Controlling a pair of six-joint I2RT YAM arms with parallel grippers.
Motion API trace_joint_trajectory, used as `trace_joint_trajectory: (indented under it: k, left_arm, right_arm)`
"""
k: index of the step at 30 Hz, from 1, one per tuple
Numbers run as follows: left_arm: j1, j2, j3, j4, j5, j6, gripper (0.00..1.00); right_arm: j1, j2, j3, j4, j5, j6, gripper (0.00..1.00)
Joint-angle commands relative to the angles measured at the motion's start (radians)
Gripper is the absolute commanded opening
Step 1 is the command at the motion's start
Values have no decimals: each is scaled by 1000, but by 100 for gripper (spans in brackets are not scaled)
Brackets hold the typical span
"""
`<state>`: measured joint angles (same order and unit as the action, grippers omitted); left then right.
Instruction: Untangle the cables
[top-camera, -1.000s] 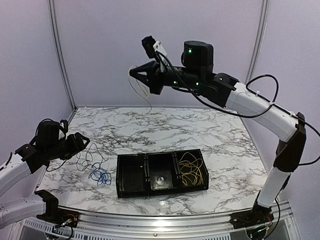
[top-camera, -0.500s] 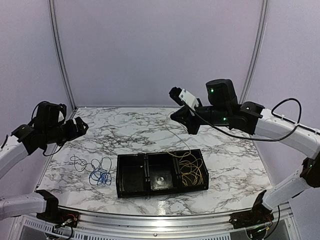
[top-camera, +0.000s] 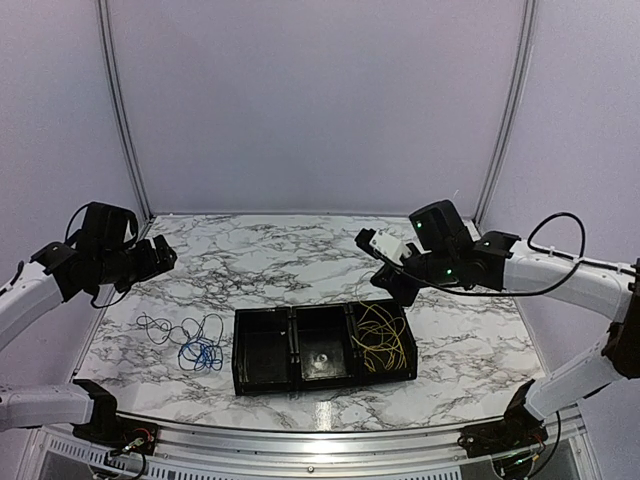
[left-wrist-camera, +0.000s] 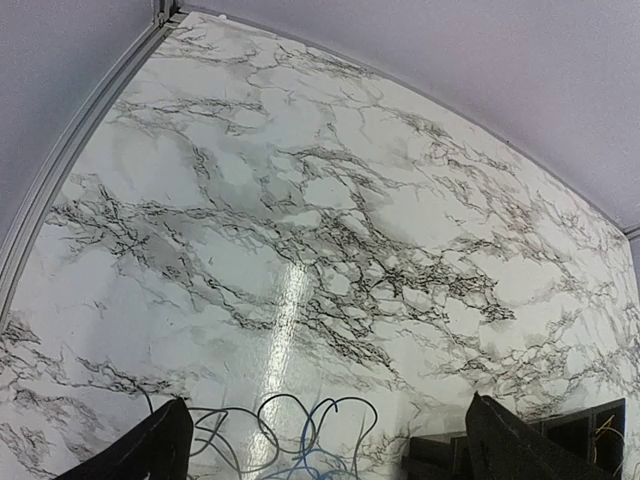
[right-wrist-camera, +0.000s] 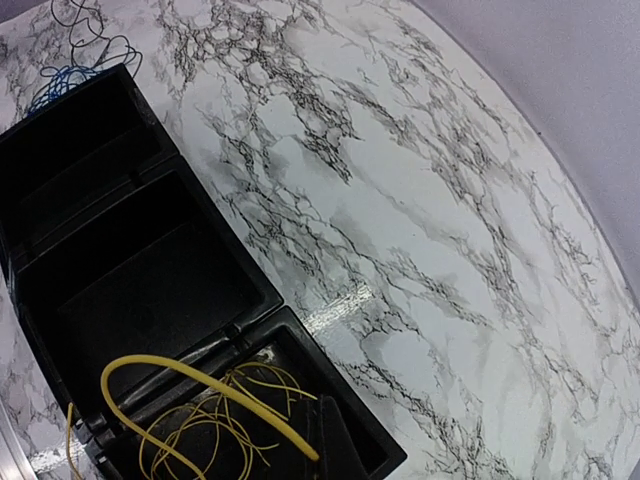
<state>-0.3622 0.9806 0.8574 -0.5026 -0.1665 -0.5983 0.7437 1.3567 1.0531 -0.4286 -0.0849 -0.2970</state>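
Note:
A yellow cable (top-camera: 382, 338) lies coiled in the right compartment of a black tray (top-camera: 320, 383). My right gripper (top-camera: 399, 290) hangs just above that compartment's far edge. In the right wrist view it (right-wrist-camera: 325, 450) is shut on the end of a thick yellow strand (right-wrist-camera: 200, 385) that arcs over the coil. A blue cable (top-camera: 200, 354) and a dark grey cable (top-camera: 160, 326) lie tangled together on the table left of the tray. My left gripper (top-camera: 160, 255) is open and empty above and behind them. The left wrist view shows their loops (left-wrist-camera: 290, 435) between its spread fingers (left-wrist-camera: 155, 450).
The black tray (right-wrist-camera: 262, 297) has three compartments; the left and middle ones hold no cable. The marble table (top-camera: 300, 260) is bordered by lilac walls with metal posts at the back corners. The table's left edge rail (left-wrist-camera: 70, 165) shows in the left wrist view.
My right arm has come down from high up with the yellow cable to the tray's right compartment. My left gripper has risen away from the blue and dark cables, which now lie on the table.

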Motion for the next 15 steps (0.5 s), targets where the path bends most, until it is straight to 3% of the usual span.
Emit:
trace_joint_trajectory:
  k: [1,11,15]
  left_arm:
    - [-1,-3,26,-26,-4,1,99]
    - [-3,9,-8,-25,32,-37,99]
    - [-1,5,-19,-24,31,-36,99]
  right_arm:
    - [-4,-29,-34,10,75,-19,0]
    - [-4,29,-41,42,335,-95,0]
    - [-3,47,-4,-5,373,-123,0]
